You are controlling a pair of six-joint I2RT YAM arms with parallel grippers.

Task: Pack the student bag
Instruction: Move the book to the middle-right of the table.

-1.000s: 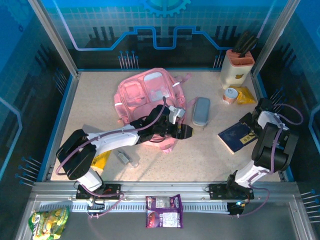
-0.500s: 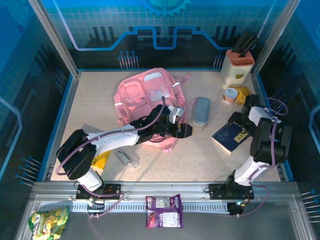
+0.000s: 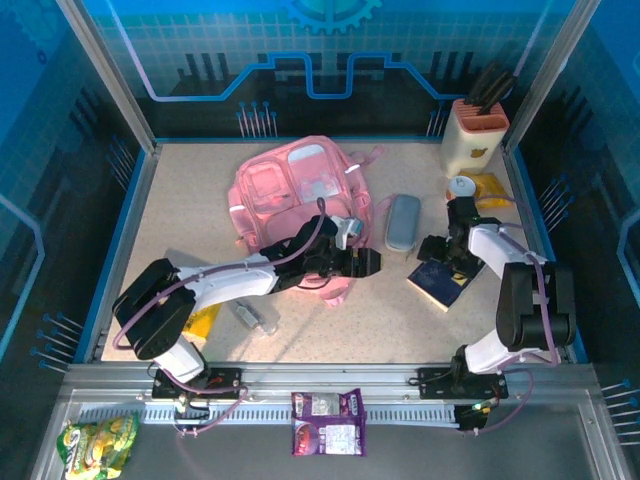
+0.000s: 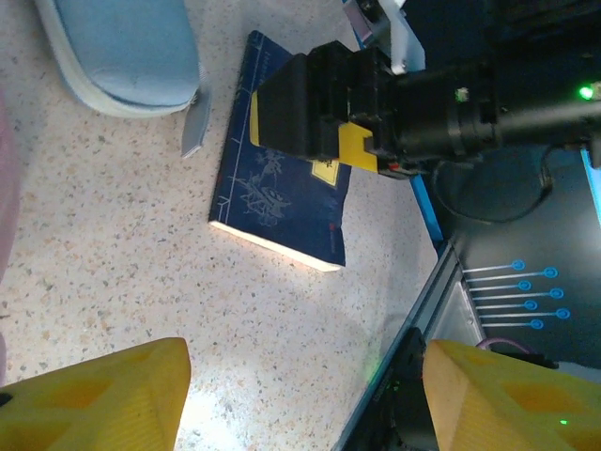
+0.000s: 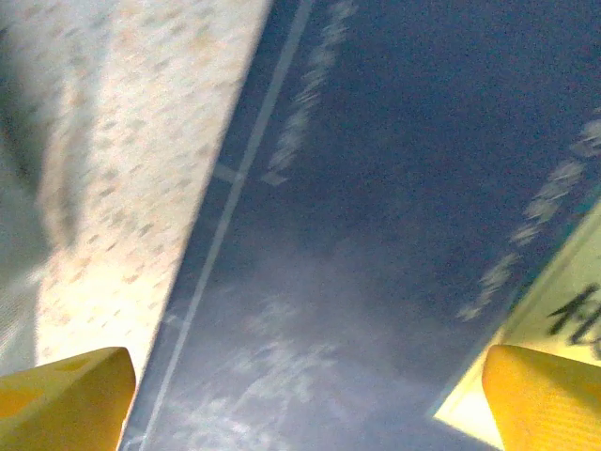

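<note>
Student bag (image 3: pixel 298 195) is lying mid-worktop (image 3: pixel 190 210), blue book (image 3: pixel 440 285) sitting right of it. Right claw (image 3: pixel 432 258) is splaying open on the cover, and left claw (image 3: pixel 372 262) is hanging released at the bag's near edge. You're needing flat pressure, sliding bagward.

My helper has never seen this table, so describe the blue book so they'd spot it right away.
Start at the big pink backpack mid-table. Right of it lies a grey pencil case; just beyond, nearer the arms, is the book: flat, dark blue, yellow label, beneath the right hand.
</note>
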